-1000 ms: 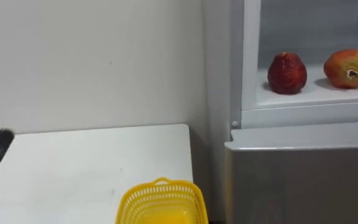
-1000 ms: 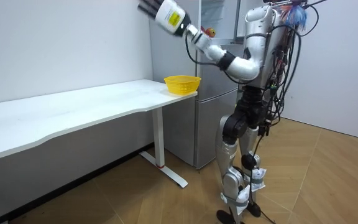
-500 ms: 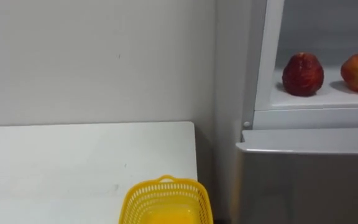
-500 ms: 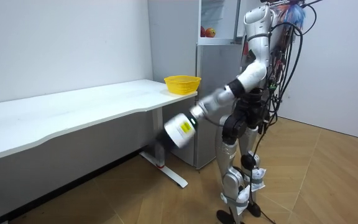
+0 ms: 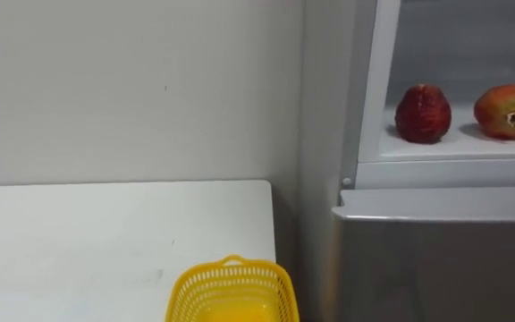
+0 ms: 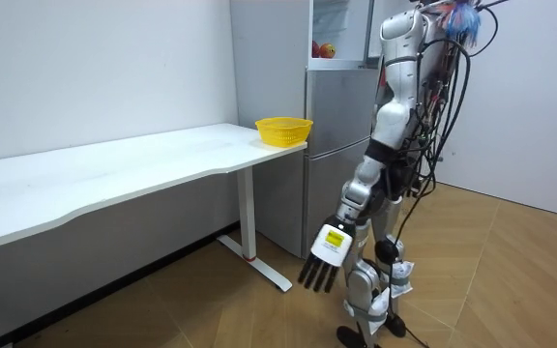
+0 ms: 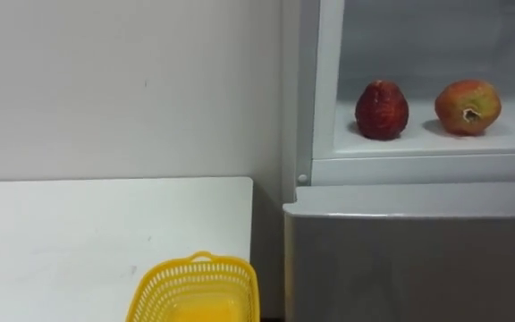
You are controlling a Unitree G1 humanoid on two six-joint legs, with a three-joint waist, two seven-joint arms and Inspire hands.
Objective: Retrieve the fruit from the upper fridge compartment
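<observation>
- Fruit: a dark red fruit (image 5: pixel 423 114) and an orange-red fruit (image 5: pixel 508 111) sit on the white shelf (image 5: pixel 454 148) of the open upper fridge compartment (image 5: pixel 472 36), at the right of the eye views. They are near each other but apart, with the dark red fruit on the left.
- At the left, a white table (image 5: pixel 88 233) stands against a plain pale wall (image 5: pixel 132 89).
- A yellow mesh basket (image 5: pixel 240 279) stands on the table close to its right end, near the table's front edge and beside the fridge. It is lower than the fruit shelf and to its left.
- Right of the table, the grey lower fridge door (image 5: pixel 436 264) is closed beneath the shelf.
- In the room view, the robot stands upright on the wooden floor (image 6: pixel 211 309) facing the fridge, to the room view's right of the table's end.
- Its left hand (image 6: pixel 322 263) hangs low beside its leg on a lowered arm. The fingers are straight and spread, pointing at the floor, and the hand is empty, well below the fruit and the basket.
</observation>
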